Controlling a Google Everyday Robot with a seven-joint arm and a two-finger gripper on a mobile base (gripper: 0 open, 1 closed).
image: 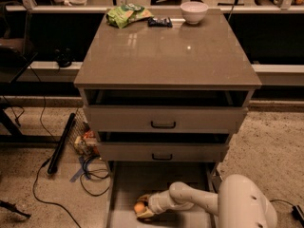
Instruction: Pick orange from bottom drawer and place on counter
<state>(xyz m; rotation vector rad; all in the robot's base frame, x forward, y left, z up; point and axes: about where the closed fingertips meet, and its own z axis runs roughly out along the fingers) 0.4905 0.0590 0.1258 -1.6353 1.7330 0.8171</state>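
Observation:
The orange (138, 207) is a small round fruit in the open bottom drawer (124, 186), near its front left. My gripper (142, 208) is low in the drawer with its fingers around the orange, one above and one below it. My white arm reaches in from the lower right. The glossy grey-brown counter (166, 56) tops the cabinet above.
On the counter's far edge are a green snack bag (127, 14), a dark wrapped bar (160, 21) and a white bowl (194, 12). The two upper drawers (164, 119) stand slightly open. Cables and a dark bar (61, 144) lie on the floor at left.

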